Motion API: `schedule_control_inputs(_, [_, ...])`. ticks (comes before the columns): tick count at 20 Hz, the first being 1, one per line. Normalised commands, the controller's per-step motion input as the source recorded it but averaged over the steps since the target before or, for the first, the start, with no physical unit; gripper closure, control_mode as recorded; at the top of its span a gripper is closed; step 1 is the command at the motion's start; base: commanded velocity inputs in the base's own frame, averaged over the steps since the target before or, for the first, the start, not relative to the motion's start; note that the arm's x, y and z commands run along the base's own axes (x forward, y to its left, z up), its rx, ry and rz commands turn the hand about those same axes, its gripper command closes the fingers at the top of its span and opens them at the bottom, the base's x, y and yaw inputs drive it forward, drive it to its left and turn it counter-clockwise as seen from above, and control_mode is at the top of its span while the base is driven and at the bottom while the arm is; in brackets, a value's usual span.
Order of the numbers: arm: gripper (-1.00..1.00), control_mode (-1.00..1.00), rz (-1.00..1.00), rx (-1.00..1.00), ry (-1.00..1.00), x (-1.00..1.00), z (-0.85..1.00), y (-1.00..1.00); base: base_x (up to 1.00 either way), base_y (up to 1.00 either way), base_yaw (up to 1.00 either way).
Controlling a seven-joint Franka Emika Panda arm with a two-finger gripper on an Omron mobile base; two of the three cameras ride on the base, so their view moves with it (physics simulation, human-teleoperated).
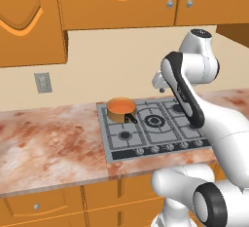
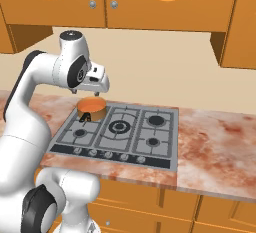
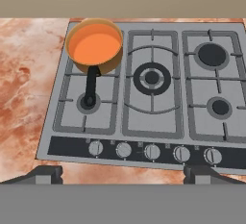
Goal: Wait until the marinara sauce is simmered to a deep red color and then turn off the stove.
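The grey stove point(image 3: 152, 122) lies below my hand, with a row of round knobs point(image 3: 152, 151) along its front edge. On its back left burner stands a tan-orange saucepan point(image 3: 103, 67) with a short black handle point(image 3: 90, 81) pointing toward the front. The marinara sauce point(image 3: 94, 45) inside is a flat disc of light orange. My gripper point(image 3: 124, 176) hangs open high above the stove's front, its fingertips point(image 3: 45, 174) wide apart and holding nothing. From the base I see the gripper point(image 2: 102, 92) hanging above and in front of the saucepan point(image 2: 91, 108), and the sauce point(image 1: 120, 105) looks orange there too.
Reddish marbled counter point(image 1: 48, 143) runs on both sides of the stove point(image 1: 155, 128). Orange upper cabinets point(image 1: 121, 2) hang over it, with drawers point(image 1: 36, 205) below. A grey wall outlet point(image 1: 43, 82) sits at the left. The other burners point(image 3: 212, 55) are bare.
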Motion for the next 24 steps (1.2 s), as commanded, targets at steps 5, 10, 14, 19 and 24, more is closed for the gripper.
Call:
schedule_control_inputs(5, [-1.0, -1.0, 0.0, 0.0, 0.0, 0.0, 0.0, 0.0, 0.0, 0.0, 0.0])
schedule_control_inputs(10, [-1.0, -1.0, 0.0, 0.0, 0.0, 0.0, 0.0, 0.0, 0.0, 0.0, 0.0])
schedule_control_inputs(14, [-1.0, -1.0, 0.0, 0.0, 0.0, 0.0, 0.0, 0.0, 0.0, 0.0, 0.0])
schedule_control_inputs(19, [-1.0, -1.0, 0.0, 0.0, 0.0, 0.0, 0.0, 0.0, 0.0, 0.0, 0.0])
schedule_control_inputs(24, [-1.0, -1.0, 0.0, 0.0, 0.0, 0.0, 0.0, 0.0, 0.0, 0.0, 0.0])
